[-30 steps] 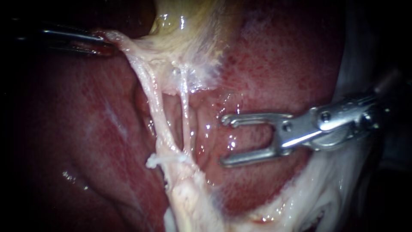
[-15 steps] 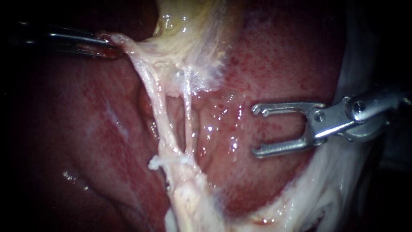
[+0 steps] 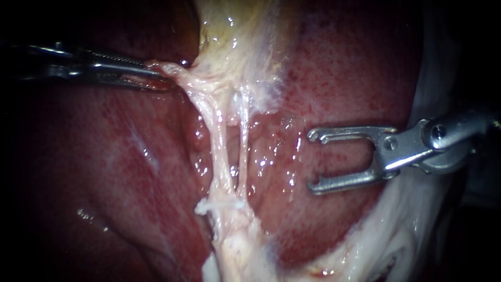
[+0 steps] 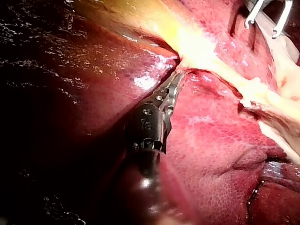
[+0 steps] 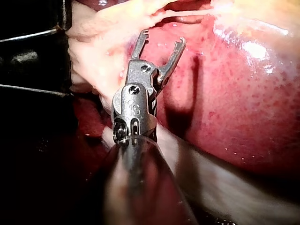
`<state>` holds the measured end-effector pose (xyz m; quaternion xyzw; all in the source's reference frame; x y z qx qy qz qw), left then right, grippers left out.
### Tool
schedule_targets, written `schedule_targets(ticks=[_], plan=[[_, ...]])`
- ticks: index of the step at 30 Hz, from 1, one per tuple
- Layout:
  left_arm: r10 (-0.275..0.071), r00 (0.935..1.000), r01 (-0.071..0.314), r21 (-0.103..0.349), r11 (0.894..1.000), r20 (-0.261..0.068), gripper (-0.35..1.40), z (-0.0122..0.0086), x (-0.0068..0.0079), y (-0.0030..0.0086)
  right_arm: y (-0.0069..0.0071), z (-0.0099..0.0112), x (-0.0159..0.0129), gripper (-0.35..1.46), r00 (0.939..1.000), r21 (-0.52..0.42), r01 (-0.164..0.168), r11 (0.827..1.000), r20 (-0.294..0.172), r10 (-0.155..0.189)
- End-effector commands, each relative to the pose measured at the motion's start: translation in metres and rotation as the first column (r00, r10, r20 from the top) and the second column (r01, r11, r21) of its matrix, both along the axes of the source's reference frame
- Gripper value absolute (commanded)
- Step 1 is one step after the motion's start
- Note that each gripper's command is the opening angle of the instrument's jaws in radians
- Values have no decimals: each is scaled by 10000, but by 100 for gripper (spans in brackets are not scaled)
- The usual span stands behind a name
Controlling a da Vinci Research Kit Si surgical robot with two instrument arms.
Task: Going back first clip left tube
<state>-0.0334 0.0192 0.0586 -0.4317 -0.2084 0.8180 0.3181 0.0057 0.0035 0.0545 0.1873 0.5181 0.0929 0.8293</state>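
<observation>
While the left instrument's hand (image 3: 159, 81) clamps the tissue (image 3: 182, 78) edge, the right instrument's hand (image 3: 313, 161) gapes empty. Bare liver (image 3: 339, 68) parts it from the tubes (image 3: 216, 138).

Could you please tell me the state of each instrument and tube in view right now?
Left instrument: jaws shut on pale tissue, holding it taut.
Right instrument: jaws open, empty, clear of both tubes.
Left tube: stretched, whole.
Right tube: stretched, whole.
</observation>
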Motion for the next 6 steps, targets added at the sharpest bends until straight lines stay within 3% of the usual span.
schedule_targets(ticks=[1,6], plan=[[8,10000,-8,2,10000,2,-35,0,0,0,0,0,0,50,10000,-2,-4,10000,3,4],[13,10000,-13,11,10000,7,-35,-2,1,0,-1,-1,2,50,10000,33,58,10000,-33,-58]])
